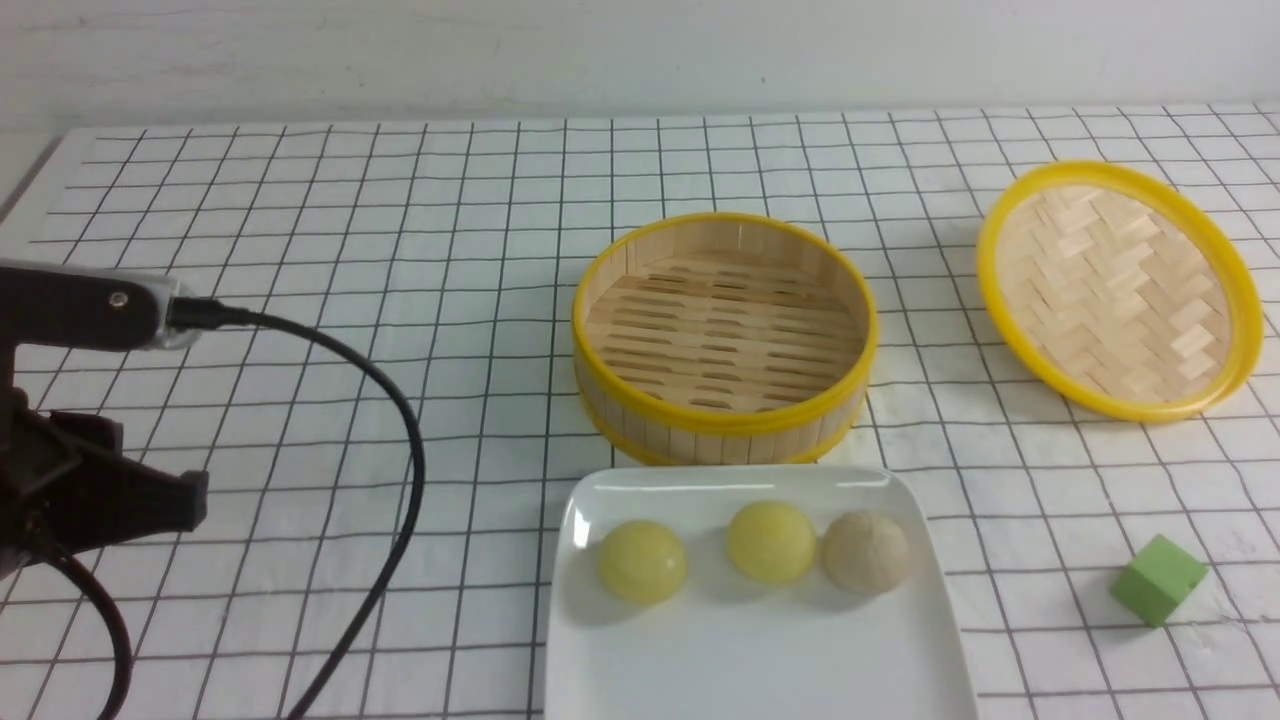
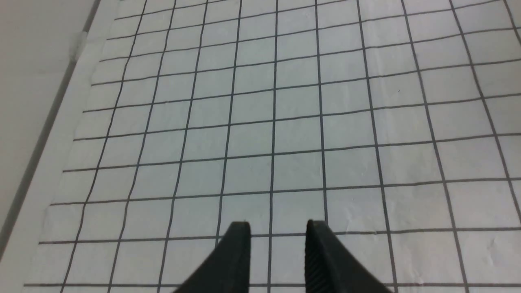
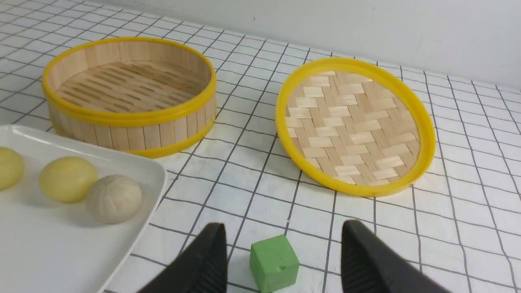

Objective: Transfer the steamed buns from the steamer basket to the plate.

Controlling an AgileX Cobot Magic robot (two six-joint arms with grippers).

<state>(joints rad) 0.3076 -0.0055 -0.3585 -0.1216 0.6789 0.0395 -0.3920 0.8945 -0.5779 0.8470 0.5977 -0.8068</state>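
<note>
The three steamed buns lie in a row on the large glossy white square plate (image 1: 760, 660), in its far half. The smooth pale yellow bun (image 1: 642, 561) is at the left, a second pale yellow bun (image 1: 771, 542) is in the middle, and the beige pleated bun (image 1: 866, 551) is at the right. The middle and beige buns are just beside each other or touching; the left one stands a little apart.

The plate sits at the near edge of the tabletop (image 1: 300, 200), about midway along it. That tabletop is white with a black grid. Just behind the plate, toward the far edge, stands the round bamboo steamer basket (image 1: 725, 425) with slatted walls and yellow rims. It holds nothing. Whether its near wall touches the plate's far rim I cannot tell.

The shallow yellow-rimmed woven lid (image 1: 1115, 290) lies toward the right edge, woven inside up and apart from the basket. A small green cube (image 1: 1157, 579) sits near the near right corner, to the right of the plate.

My right gripper (image 3: 285, 227) has its jaws wide apart. In its wrist view the cube shows between the two fingers, touching neither.

My left gripper (image 2: 276, 228) is over bare grid near the left edge. Its jaws stand at a narrow gap with nothing between them.
</note>
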